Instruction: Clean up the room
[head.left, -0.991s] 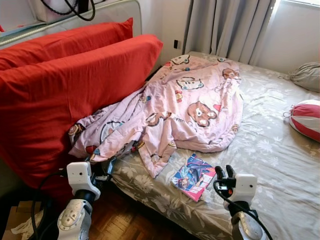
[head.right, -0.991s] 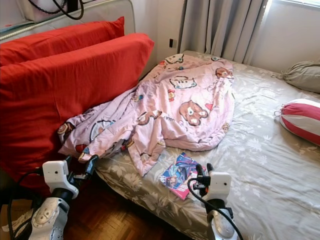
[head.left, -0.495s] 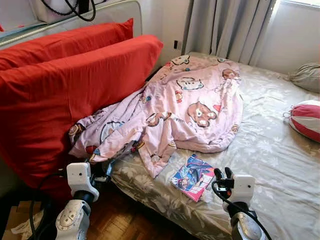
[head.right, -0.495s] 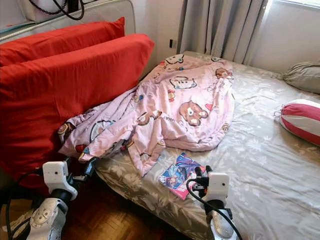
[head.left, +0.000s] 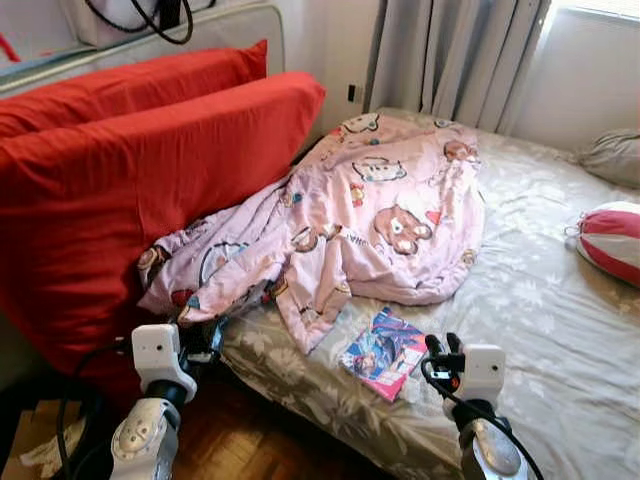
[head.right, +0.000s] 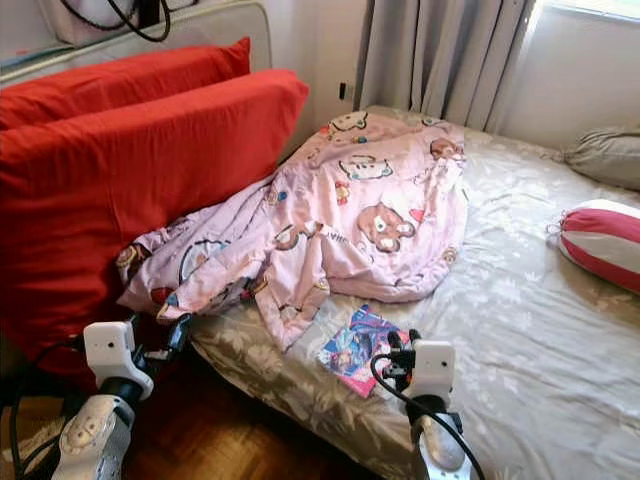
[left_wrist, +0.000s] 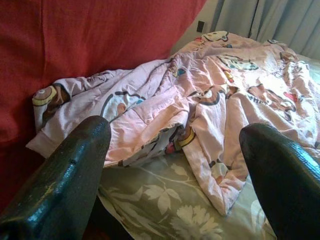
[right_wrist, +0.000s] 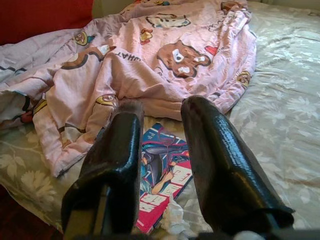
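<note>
Hovering released, the right end effector (head.left: 441, 347) reaches beside the magazine (head.left: 381, 353).

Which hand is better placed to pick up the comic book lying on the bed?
Right. The right hand hovers open just beside the comic book, aimed at it. The left hand sits off the bed's corner, by the pink blanket.

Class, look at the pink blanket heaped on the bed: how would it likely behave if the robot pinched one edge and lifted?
The pink blanket lies in soft folds and creases, so it is probably floppy and would drape and trail rather than rise whole. It looks thin, so likely light. One end is bunched against the red cushion, so it may drag there.
</note>
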